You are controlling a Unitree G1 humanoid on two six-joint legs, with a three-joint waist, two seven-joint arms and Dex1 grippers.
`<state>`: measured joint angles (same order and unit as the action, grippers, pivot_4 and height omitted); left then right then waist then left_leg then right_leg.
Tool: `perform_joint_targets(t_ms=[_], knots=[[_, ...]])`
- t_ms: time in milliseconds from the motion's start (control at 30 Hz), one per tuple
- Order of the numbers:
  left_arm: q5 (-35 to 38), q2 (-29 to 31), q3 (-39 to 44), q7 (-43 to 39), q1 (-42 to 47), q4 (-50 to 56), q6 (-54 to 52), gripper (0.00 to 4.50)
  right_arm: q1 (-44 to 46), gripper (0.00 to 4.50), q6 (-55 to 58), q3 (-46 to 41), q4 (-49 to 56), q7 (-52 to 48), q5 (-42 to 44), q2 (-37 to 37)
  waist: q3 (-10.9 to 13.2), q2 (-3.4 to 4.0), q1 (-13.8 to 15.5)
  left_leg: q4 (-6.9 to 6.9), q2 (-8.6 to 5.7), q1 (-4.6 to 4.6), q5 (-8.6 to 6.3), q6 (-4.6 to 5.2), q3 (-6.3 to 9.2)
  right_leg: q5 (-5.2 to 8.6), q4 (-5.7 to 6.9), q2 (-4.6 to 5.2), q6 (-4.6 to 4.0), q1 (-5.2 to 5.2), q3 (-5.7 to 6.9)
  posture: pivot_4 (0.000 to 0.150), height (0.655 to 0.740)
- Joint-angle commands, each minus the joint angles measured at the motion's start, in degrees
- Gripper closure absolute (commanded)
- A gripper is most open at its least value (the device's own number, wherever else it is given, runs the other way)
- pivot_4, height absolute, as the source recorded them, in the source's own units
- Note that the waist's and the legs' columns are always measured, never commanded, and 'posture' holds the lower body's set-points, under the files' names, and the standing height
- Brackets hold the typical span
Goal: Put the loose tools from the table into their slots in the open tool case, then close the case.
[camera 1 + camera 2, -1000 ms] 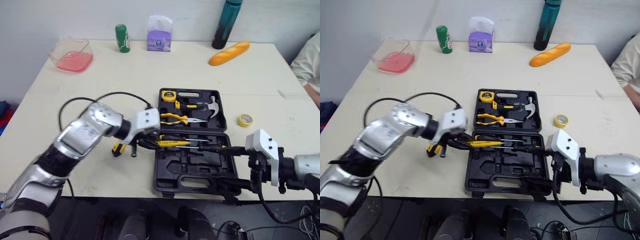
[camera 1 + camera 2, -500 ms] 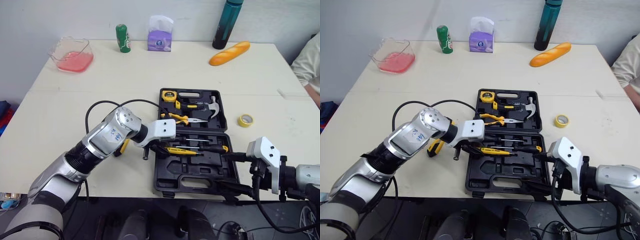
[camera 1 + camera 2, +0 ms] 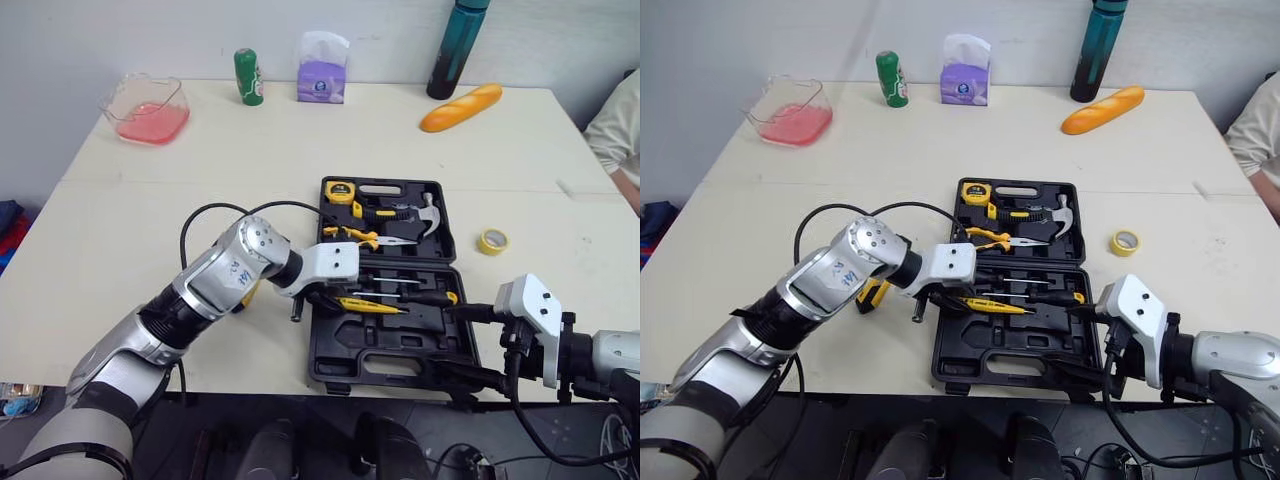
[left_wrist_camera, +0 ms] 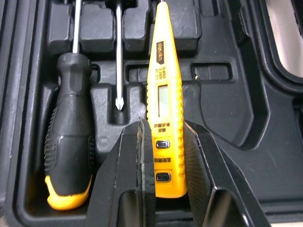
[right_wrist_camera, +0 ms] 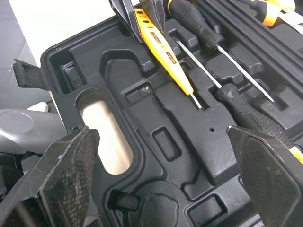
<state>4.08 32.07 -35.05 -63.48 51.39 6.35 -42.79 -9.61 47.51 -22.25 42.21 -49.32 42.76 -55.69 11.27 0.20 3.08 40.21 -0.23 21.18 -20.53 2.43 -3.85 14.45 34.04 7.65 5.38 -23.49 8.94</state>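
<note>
Cream table (image 3: pixel 150 200) bears the open tool case (image 3: pixel 385 345). The left gripper (image 4: pixel 164 126) pinches a yellow tester pen (image 4: pixel 163 94) over the case's near half, beside a seated screwdriver (image 4: pixel 68 142). The right gripper (image 5: pixel 161 137) gapes wide at the case's near right corner.

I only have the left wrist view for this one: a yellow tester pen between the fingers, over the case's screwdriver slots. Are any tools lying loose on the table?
Observer: Yes. A yellow-and-black tool lies on the table left of the tool case, partly hidden behind the left arm.
Operator: Noted, besides the tester pen in the left hand. Where's the right hand?
Observer: The right hand is at the case's near right corner, open and empty.
Operator: What's in the lid half?
Observer: A tape measure, pliers and a hammer.
</note>
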Motion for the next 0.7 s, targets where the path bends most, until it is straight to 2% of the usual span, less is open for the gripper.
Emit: perform_joint_targets(t_ms=[33,167,267,400,500,700], knots=[[0.2,-0.9,2.2,1.0,-0.3,1.6,-1.0,2.00,0.1,0.00,-0.7,-2.0,0.3,0.0,0.7,-0.1,0.0,0.00,0.0,0.00,0.00,0.00,0.00,0.00,0.00,0.00,0.00,0.00,0.00,0.00,0.00,0.150,0.7314],[3.3,1.5,5.8,-1.0,-0.6,3.9,-4.0,0.21,-0.3,0.00,-0.5,-2.5,0.7,0.1,1.1,0.0,0.0,0.00,0.0,0.02,0.00,0.01,0.00,0.00,0.02,0.00,0.01,0.00,0.00,0.00,0.00,0.150,0.7314],[5.8,2.4,10.2,-1.4,-1.7,2.8,-2.2,0.21,-1.0,0.00,-0.5,-3.0,1.0,0.2,1.1,0.2,0.0,0.00,-0.1,0.02,0.01,0.01,0.00,0.00,0.04,0.00,0.01,0.00,0.00,-0.01,-0.01,0.150,0.7314],[10.0,-3.2,15.3,-0.4,-4.0,0.2,3.3,0.21,-1.2,0.00,-0.8,-3.0,0.6,0.5,1.0,0.4,0.0,0.00,0.2,0.05,-0.01,0.00,0.00,0.00,0.06,0.00,0.00,0.04,0.00,0.06,-0.01,0.150,0.7314],[12.3,-6.0,17.6,-0.4,-6.0,-1.4,5.3,1.06,-0.9,0.00,-1.0,-2.8,0.6,0.9,1.1,0.6,0.0,0.00,0.4,0.16,-0.04,0.05,0.01,0.03,0.14,-0.02,-0.01,0.07,0.03,0.09,-0.01,0.150,0.7314],[10.5,-10.6,15.8,1.9,-7.7,-9.3,8.8,3.84,0.2,0.00,-0.8,-2.7,0.4,1.8,1.6,0.8,0.0,0.02,0.0,0.16,-0.02,-0.02,0.01,0.02,0.09,-0.02,0.06,0.03,0.02,0.09,0.03,0.150,0.7314]])
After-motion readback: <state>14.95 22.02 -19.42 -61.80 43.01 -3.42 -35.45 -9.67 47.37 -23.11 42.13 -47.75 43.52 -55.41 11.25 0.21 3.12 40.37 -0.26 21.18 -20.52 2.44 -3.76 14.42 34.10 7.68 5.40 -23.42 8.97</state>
